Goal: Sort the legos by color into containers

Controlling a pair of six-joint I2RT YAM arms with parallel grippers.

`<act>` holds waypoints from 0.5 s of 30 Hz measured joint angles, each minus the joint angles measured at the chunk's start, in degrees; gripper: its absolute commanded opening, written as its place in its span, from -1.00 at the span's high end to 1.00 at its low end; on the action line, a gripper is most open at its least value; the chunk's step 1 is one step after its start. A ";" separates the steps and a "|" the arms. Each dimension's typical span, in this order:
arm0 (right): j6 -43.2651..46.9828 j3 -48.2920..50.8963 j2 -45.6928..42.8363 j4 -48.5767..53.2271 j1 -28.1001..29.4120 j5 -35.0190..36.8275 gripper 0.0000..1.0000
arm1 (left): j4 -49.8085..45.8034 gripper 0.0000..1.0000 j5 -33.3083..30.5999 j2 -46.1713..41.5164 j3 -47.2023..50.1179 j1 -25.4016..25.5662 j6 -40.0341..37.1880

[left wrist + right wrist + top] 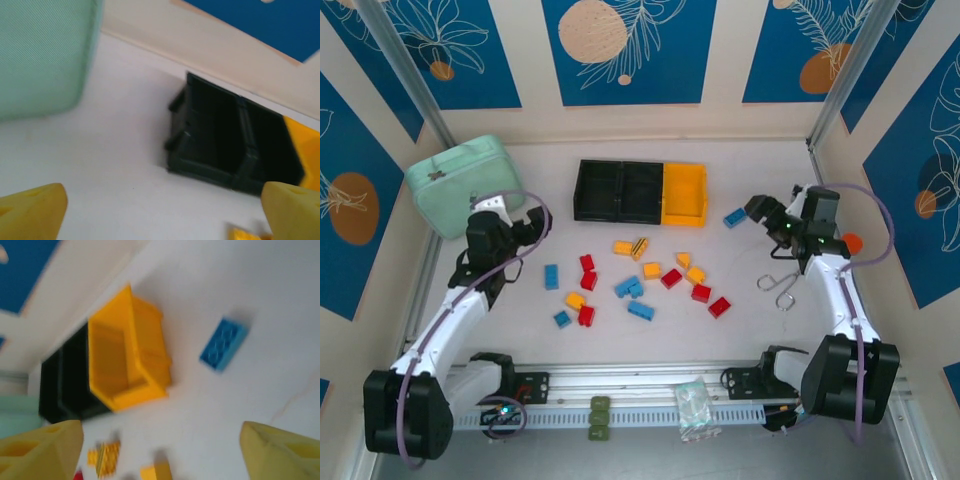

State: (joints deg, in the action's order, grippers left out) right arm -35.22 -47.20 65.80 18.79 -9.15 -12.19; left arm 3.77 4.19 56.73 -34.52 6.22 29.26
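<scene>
The containers stand in a row at the back: two black bins (620, 190) and a yellow bin (683, 193). Legos lie scattered mid-table: red ones (701, 293), blue ones (628, 288), yellow-orange ones (652, 270) and a striped one (640, 247). One blue lego (734, 217) (224, 344) lies alone, right of the yellow bin (125, 360). My left gripper (528, 228) (162, 215) is open over bare table, left of the black bins (225, 145). My right gripper (760, 212) (162, 452) is open just right of the lone blue lego, with nothing between its fingers.
A mint-green zip case (460, 185) (45, 55) sits at the back left, close behind my left gripper. Metal scissors-like loops (778, 288) and an orange cap (852, 242) lie by the right arm. A clear bag (695, 408) rests on the front rail.
</scene>
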 measured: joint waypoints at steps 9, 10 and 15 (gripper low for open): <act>2.34 -5.53 5.86 18.32 16.28 3.56 -0.26 | -17.40 -0.49 12.28 -2.14 0.76 2.43 5.62; 2.51 -5.77 7.32 19.17 18.71 4.85 -0.24 | -18.10 -0.47 12.70 -2.99 1.42 3.76 6.47; 2.71 -9.94 17.16 21.79 27.89 10.05 -0.31 | -19.52 -0.45 12.98 -3.72 3.10 11.50 9.55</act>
State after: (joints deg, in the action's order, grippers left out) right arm -32.51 -57.14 82.96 40.58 18.74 -2.13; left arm -15.75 17.17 53.01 -31.42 17.72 38.81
